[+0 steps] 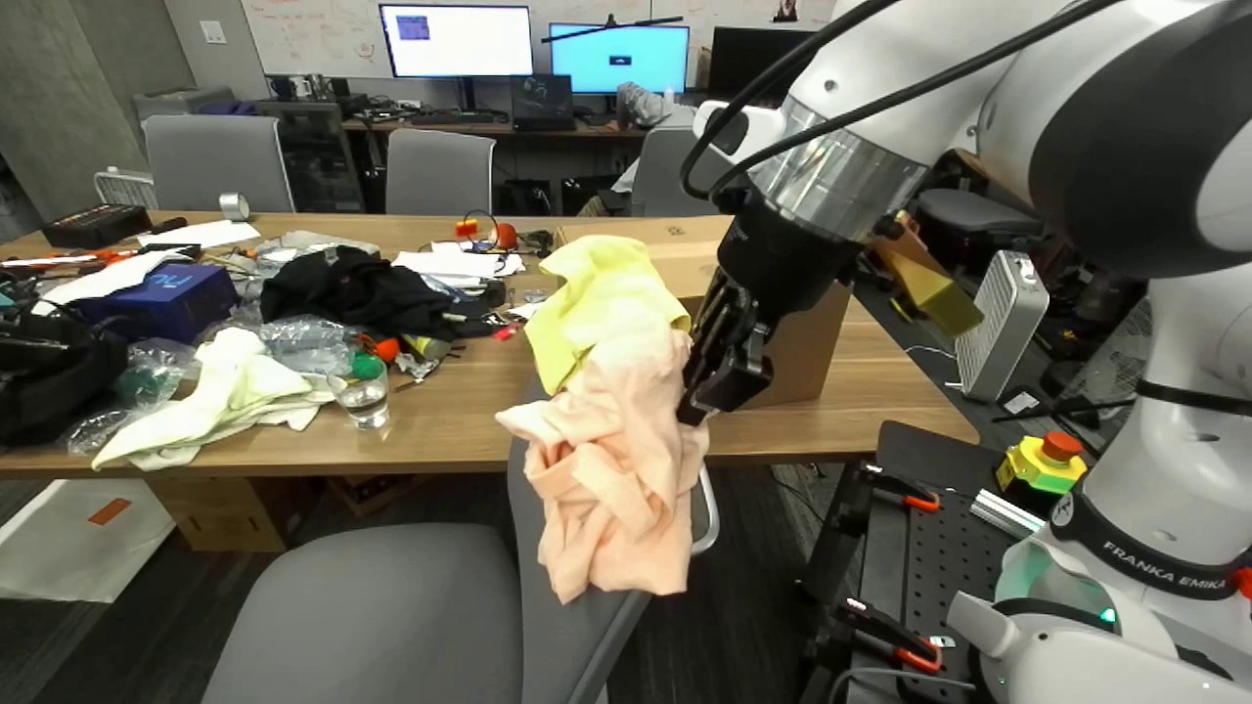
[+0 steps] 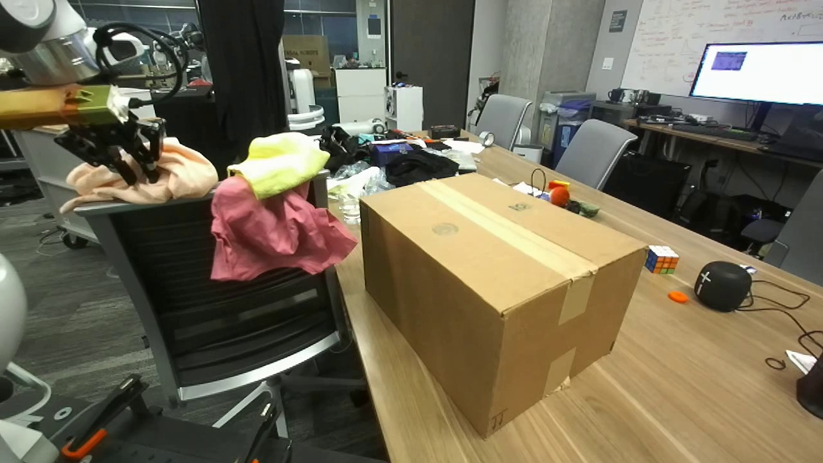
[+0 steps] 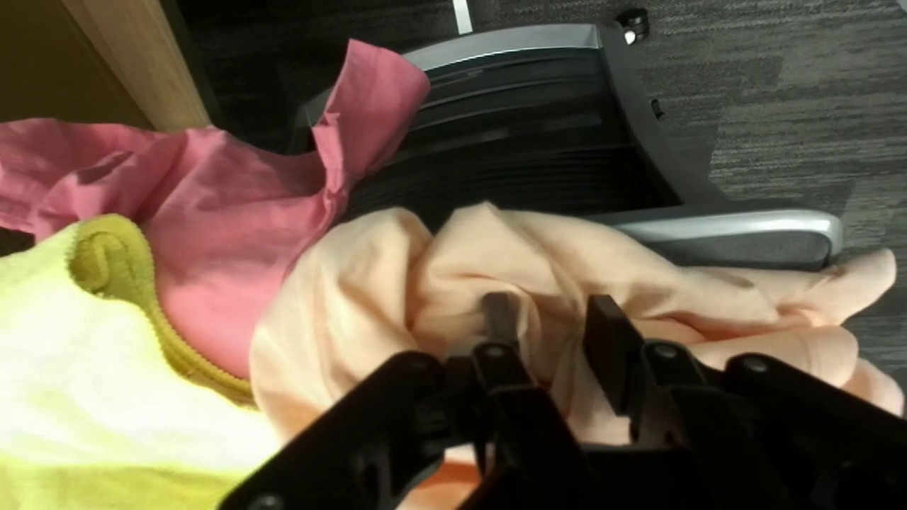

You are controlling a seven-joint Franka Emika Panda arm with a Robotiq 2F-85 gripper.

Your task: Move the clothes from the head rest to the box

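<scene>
A pale peach garment (image 1: 616,489) lies bunched over the head rest (image 2: 99,209) of the grey chair, hanging down its seat side. Beside it rests the yellow-green garment (image 2: 283,157), partly on top of the pink garment (image 2: 270,231), which drapes down the chair's back. My gripper (image 3: 549,319) points down into the peach cloth; its fingers stand part way apart, a loose fold between them, and a gap shows at the right pad (image 3: 602,354). The brown cardboard box (image 2: 437,283) sits on the table beside the chair, its top flaps taped down.
The wooden table (image 2: 681,379) also bears a Rubik's cube (image 2: 662,259) and a black speaker (image 2: 723,286). Farther along are a glass of water (image 1: 364,401), a cream-green cloth (image 1: 230,391) and black garments (image 1: 362,293). The chair seat (image 1: 391,606) is below the peach cloth.
</scene>
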